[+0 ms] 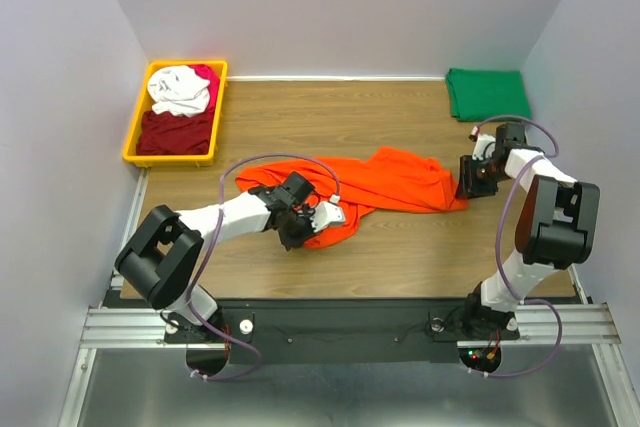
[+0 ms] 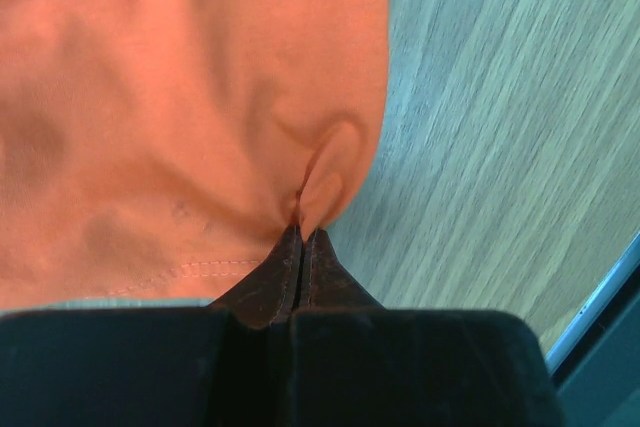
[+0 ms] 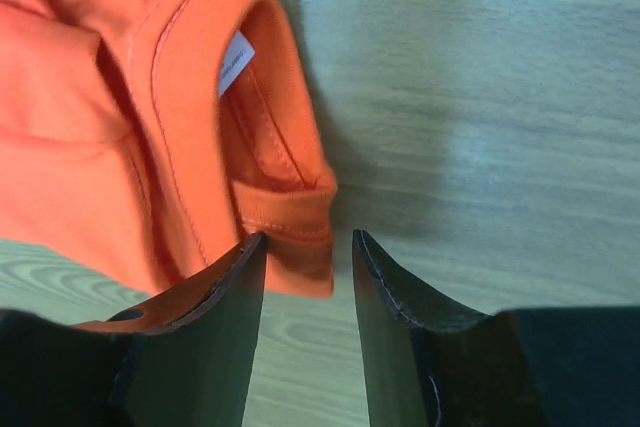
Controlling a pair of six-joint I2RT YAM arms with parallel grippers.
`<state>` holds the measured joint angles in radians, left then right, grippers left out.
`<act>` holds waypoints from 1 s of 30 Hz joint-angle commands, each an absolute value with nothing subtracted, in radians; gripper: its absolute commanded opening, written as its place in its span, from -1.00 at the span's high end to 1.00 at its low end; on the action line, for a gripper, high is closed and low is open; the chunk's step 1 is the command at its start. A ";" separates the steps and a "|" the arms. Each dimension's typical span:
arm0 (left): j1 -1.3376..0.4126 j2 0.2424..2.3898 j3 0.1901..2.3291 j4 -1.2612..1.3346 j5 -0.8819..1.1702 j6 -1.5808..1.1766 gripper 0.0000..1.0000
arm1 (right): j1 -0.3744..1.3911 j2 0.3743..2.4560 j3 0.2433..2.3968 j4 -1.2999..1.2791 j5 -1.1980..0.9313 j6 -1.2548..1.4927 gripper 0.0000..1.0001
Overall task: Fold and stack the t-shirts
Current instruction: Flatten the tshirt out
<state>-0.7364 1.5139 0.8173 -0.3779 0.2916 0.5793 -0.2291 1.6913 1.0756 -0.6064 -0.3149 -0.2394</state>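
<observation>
The brown wooden bench carries one crumpled bright orange cloth t-shirt across its middle, its long axis running left to right between the two arms and each end lying at one arm's tip. A folded dark green cloth t-shirt sits at the far right corner, and a yellow plastic bin at the far left holds a dark red t-shirt, a white one and a magenta one. The left end effector is at the shirt's near left end, clenched on a small pucker of orange cloth just above a stitched hem, as the left wrist view shows. The right end effector is released, its jaws apart and low over the bench at the shirt's right end. The ribbed orange collar with its small white label lies straight ahead of it and slightly to its left, with the nearest cloth edge reaching the gap between the tips. The right arm is therefore much the nearer to the collar end, and I judge that a short advance and a closing would take it, so that the shirt can be drawn out along that axis.
</observation>
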 commanded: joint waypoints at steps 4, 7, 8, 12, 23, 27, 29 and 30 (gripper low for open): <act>-0.654 1.451 0.882 -0.442 0.385 0.588 1.00 | -0.235 1.730 1.092 -0.557 -0.385 -0.238 0.66; -0.551 1.411 0.995 -0.524 0.454 0.604 1.00 | -0.238 1.669 1.109 -0.569 -0.368 -0.227 0.99; -0.479 1.398 1.030 -0.575 0.507 0.627 1.00 | -0.242 1.645 1.118 -0.574 -0.365 -0.227 0.99; -0.315 1.319 1.201 -0.672 0.587 0.673 1.00 | -0.302 1.556 1.230 -0.664 -0.376 -0.230 0.99; -0.008 1.295 1.408 -0.637 0.696 0.600 1.00 | -0.333 1.569 1.505 -0.793 -0.356 -0.190 0.99; 0.038 1.325 1.462 -0.641 0.736 0.589 1.00 | -0.333 1.618 1.615 -0.813 -0.362 -0.164 0.99; 0.037 1.338 1.470 -0.660 0.739 0.603 1.00 | -0.333 1.650 1.632 -0.819 -0.368 -0.158 0.99; 0.038 1.348 1.460 -0.664 0.739 0.607 1.00 | -0.333 1.685 1.635 -0.816 -0.380 -0.156 0.99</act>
